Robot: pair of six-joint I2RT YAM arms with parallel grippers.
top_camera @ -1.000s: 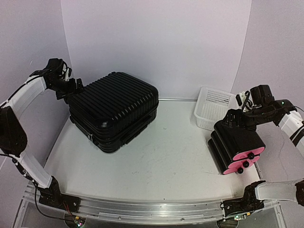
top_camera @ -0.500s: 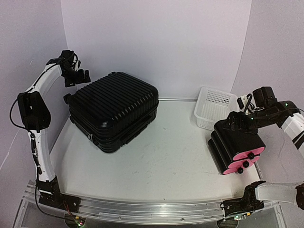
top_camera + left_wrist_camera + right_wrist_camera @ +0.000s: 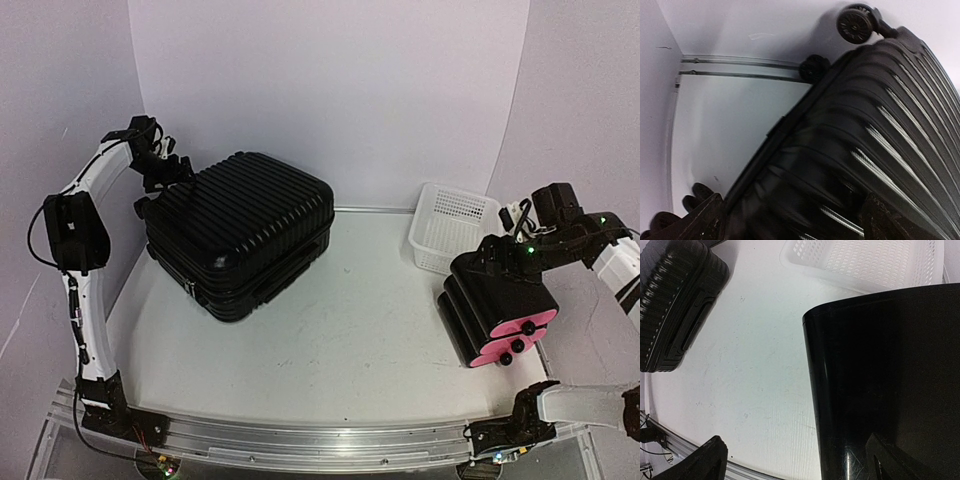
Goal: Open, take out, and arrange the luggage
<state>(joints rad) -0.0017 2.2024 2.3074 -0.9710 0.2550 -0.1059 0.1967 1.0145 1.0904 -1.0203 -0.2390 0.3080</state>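
Observation:
The luggage [image 3: 240, 235], a big black ribbed hard-shell suitcase, lies shut and flat on the left half of the table. My left gripper [image 3: 170, 170] hovers at its back left corner, near the wheels [image 3: 855, 22]. In the left wrist view the ribbed shell [image 3: 865, 130] fills the right and lower part of the frame, and the left gripper [image 3: 792, 222] stands open with its left fingertip at the edge of the shell and its right one over it. My right gripper [image 3: 510, 250] is open over the back of a black box, not holding it.
The black box with pink drawer fronts [image 3: 500, 300] lies tilted at the right, its black side [image 3: 890, 365] filling the right half of the right wrist view. A white mesh basket [image 3: 452, 225] stands behind it. The suitcase's side [image 3: 675, 300] shows across bare white table [image 3: 350, 330].
The left arm has swung inward: its gripper rose off the suitcase's left side, then came down at the back left corner. The right arm has barely moved.

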